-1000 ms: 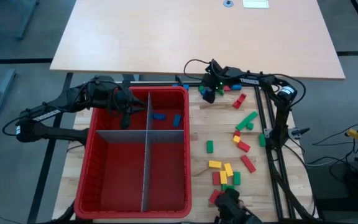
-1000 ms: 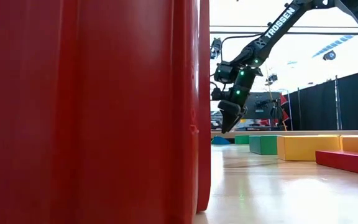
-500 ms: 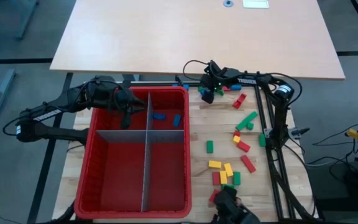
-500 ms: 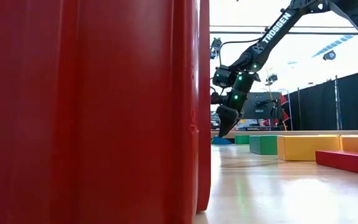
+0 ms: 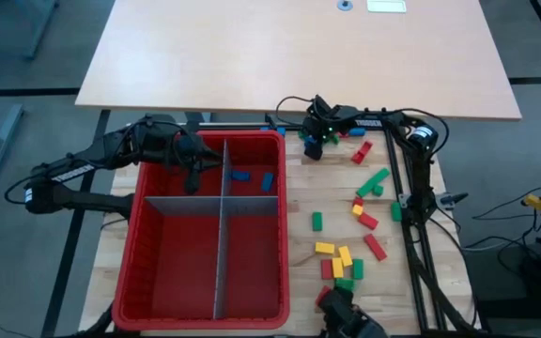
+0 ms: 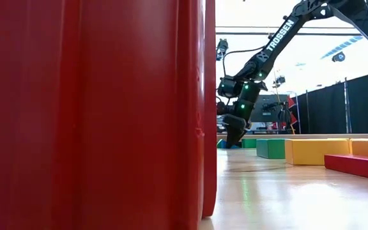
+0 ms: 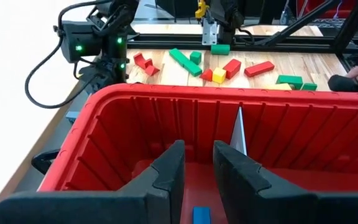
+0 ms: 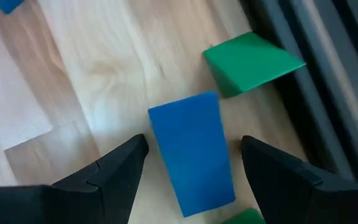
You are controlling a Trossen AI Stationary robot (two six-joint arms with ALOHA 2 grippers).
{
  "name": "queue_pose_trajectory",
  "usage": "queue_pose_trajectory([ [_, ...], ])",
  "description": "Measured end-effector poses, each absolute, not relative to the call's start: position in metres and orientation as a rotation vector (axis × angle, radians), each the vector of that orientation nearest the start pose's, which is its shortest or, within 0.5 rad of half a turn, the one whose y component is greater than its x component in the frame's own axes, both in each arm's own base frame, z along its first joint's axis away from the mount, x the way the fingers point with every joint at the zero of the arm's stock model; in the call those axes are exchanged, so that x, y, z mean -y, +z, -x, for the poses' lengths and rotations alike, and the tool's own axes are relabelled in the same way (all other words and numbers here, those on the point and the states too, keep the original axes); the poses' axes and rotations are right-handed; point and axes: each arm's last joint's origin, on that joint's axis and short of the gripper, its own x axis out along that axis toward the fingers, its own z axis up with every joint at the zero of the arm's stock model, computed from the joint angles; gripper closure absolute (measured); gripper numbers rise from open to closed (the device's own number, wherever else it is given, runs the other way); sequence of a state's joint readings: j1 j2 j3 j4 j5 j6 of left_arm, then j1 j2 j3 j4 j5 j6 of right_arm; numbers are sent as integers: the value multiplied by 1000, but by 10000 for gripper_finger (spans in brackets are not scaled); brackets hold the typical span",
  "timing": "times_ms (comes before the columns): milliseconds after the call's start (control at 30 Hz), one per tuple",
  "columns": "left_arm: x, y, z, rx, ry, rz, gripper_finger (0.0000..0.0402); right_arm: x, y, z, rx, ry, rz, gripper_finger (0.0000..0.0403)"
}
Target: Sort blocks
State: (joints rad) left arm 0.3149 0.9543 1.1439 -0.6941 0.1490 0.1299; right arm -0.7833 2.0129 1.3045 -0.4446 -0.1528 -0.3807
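My right gripper (image 5: 313, 143) is low over the table's far edge, just right of the red bin (image 5: 252, 137). It is open, and its fingers stand on either side of a blue block (image 8: 191, 152) that lies flat on the wood, without touching it. A green block (image 8: 253, 62) lies just beyond. My left gripper (image 5: 191, 174) hangs inside the bin's far left compartment, its fingers (image 7: 166, 171) a narrow gap apart. A blue block (image 7: 201, 214) shows low in that gap. Two blue blocks (image 5: 240, 175) lie in the far right compartment.
Red, green and yellow blocks (image 5: 346, 255) lie scattered on the wood to the right of the bin. Grey dividers (image 5: 222, 235) split the bin into compartments. A black frame (image 5: 411, 188) runs along the right side. In the low view the bin wall (image 6: 94, 115) fills the left.
My right gripper has come down toward the table and tipped steeper, drifting slightly toward the bin, until its fingertips are near the wood.
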Motion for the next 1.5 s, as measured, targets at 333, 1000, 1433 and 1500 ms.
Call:
queue_pose_trajectory([
  [333, -52, 377, -173, -501, 130, -10, 320, 262, 139, -293, -1149, -321, -233, 173],
  [1000, -52, 377, -173, -501, 132, -2, 318, 259, 140, -300, -1106, -363, -290, 298],
  [1433, -52, 377, -173, -501, 131, -2, 323, 248, 147, -299, -1163, -394, -295, 298],
  [1500, -52, 377, -173, -501, 131, -2, 320, 245, 154, -298, -1165, -399, -298, 298],
])
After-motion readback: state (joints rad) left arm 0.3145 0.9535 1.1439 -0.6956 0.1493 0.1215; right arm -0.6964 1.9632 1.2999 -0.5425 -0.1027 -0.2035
